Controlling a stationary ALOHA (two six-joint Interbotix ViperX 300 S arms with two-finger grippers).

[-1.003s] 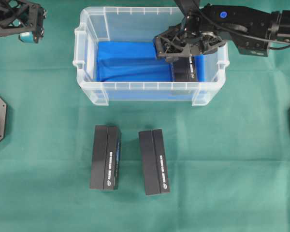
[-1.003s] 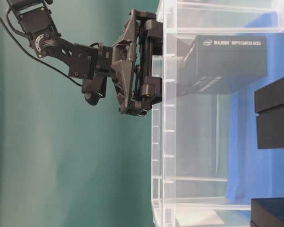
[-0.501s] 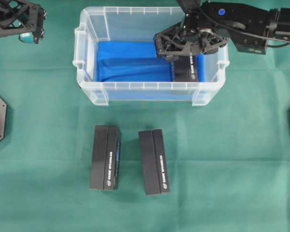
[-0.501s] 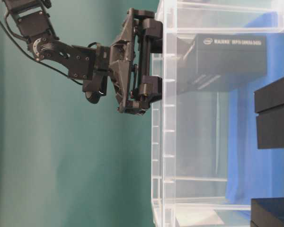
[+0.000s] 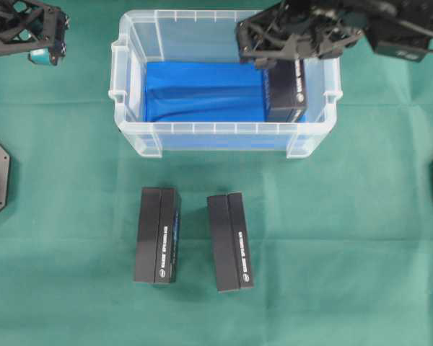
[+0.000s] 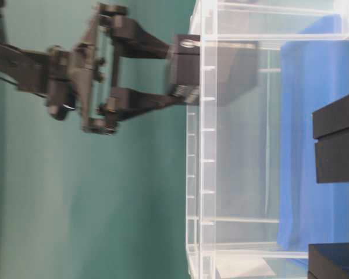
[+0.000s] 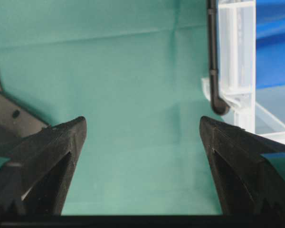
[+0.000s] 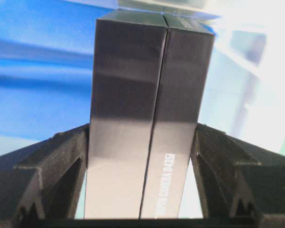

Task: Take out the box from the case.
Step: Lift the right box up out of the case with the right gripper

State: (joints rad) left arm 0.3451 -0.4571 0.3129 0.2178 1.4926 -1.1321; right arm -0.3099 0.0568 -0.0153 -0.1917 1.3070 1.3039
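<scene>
Nearest the front, two black boxes [image 5: 157, 235] are seen lying side by side on the green table [image 5: 346, 238], already outside the case. Behind them stands the clear case [image 5: 133, 137] with the blue cloth [image 5: 195, 90] in its bottom. At its right end a third box [image 5: 289, 90] is clamped between the two sides of the right gripper [image 8: 141, 183]. The lifting step is judged to be in hand: the box is partly above the rim, partly inside still.

Next, the box must be raised clear of the rim, carried forward over the wall and set down beside the others.

Farthest off, the left gripper [image 7: 142, 137] is held wide apart over bare table, holding nothing.

Compared with a second ago, the box has been lifted up off the blue cloth.
</scene>
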